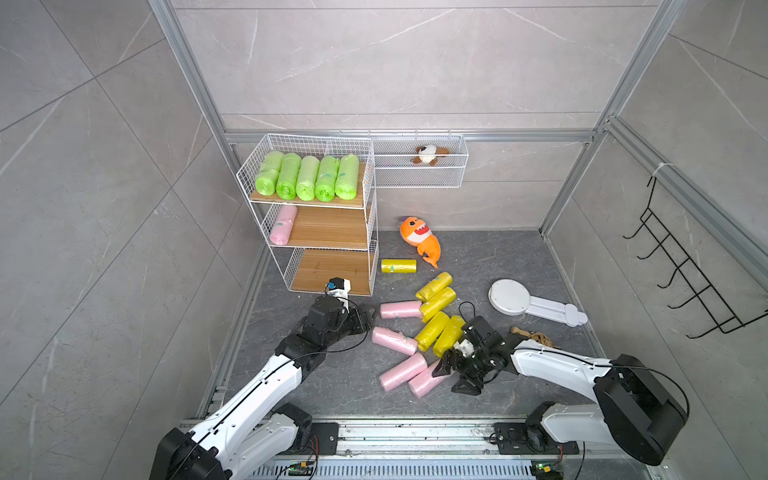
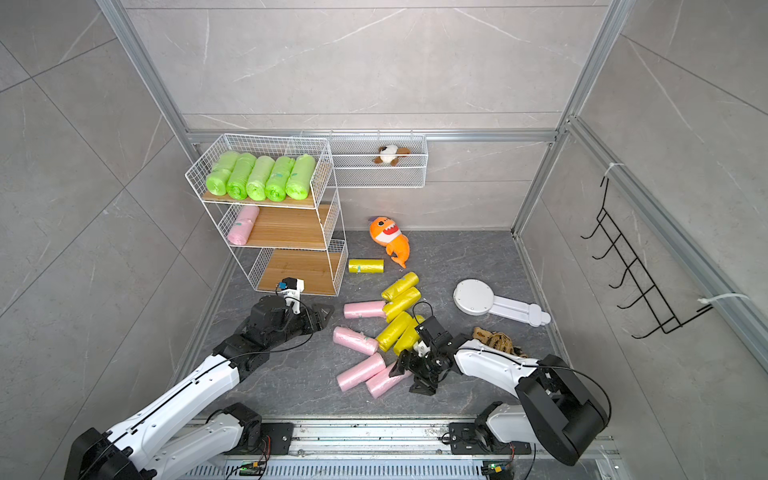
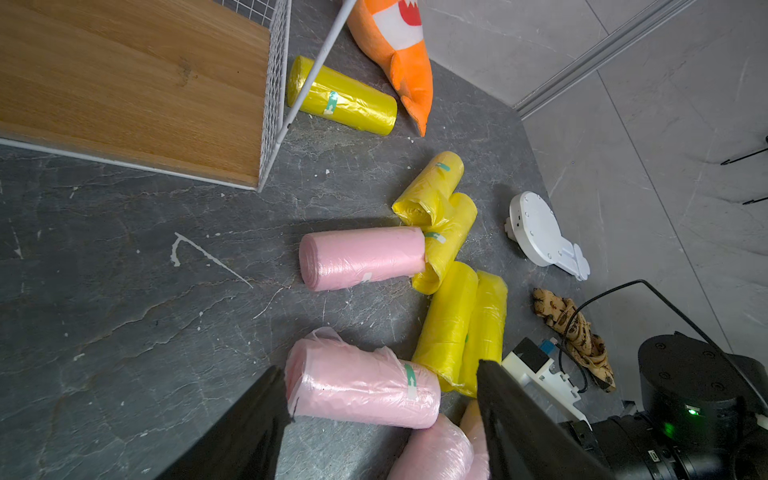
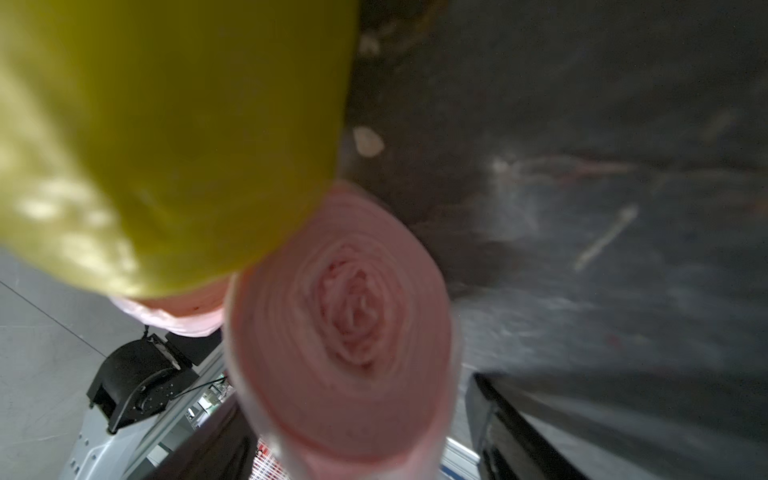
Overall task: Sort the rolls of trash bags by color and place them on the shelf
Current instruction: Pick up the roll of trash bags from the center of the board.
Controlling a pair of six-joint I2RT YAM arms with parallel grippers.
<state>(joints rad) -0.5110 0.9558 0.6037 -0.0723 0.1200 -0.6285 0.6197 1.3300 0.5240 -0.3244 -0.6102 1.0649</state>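
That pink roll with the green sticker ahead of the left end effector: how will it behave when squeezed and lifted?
Probably soft: the pink roll has loose film bulging at one end, so it may squash when gripped. Its glossy wrap looks slippery. Lying on its side, it would likely roll if nudged.

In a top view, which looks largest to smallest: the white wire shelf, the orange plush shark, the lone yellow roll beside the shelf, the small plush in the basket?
1. White wire shelf with wooden boards
2. Orange plush shark
3. Lone yellow plastic roll and small brown-and-white plush: alike, unranked.
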